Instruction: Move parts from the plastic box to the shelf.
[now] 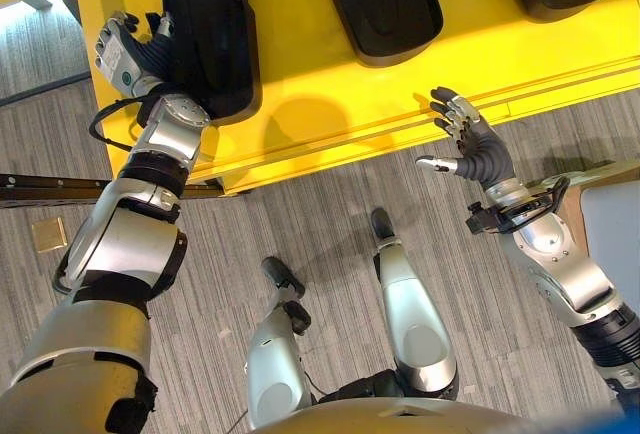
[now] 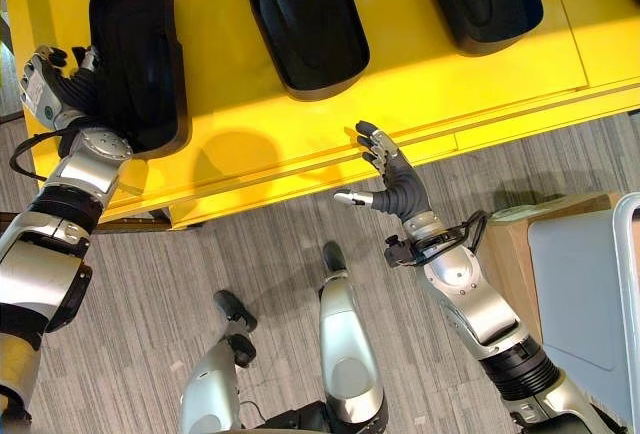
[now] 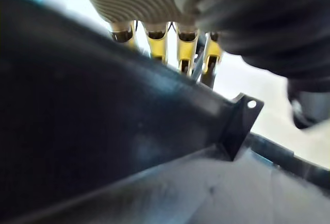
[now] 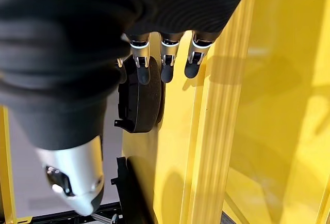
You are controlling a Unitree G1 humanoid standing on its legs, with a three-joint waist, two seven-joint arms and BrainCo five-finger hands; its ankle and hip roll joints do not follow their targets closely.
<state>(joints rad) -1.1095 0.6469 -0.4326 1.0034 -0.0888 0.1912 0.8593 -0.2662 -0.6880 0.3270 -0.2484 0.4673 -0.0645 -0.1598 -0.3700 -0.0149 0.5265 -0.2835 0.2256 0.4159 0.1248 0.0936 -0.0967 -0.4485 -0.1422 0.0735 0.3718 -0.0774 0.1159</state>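
Left hand at leftmost part on shelf; right hand free.

Four black parts lie in a row on the yellow shelf point(image 1: 330, 94). Left hand point(image 1: 125, 49) rests against the outer side of the leftmost part point(image 1: 210, 34), probably seating it; its fingers are hidden behind, grip unclear. Right hand point(image 1: 470, 144) hovers near the shelf edge, fingers spread, empty.

The left arm reaches up and forward from the lower left, elbow bent, its left robot hand point(image 1: 128, 49) raised at the far left with the wrist turned outward. Its fingers point(image 3: 166, 46) run straight in a row in the left wrist view, though their tips are hidden, so the hold is uncertain. The right arm comes from the lower right, the right robot hand point(image 2: 392, 182) lifted, palm open, fingers spread and thumb apart.
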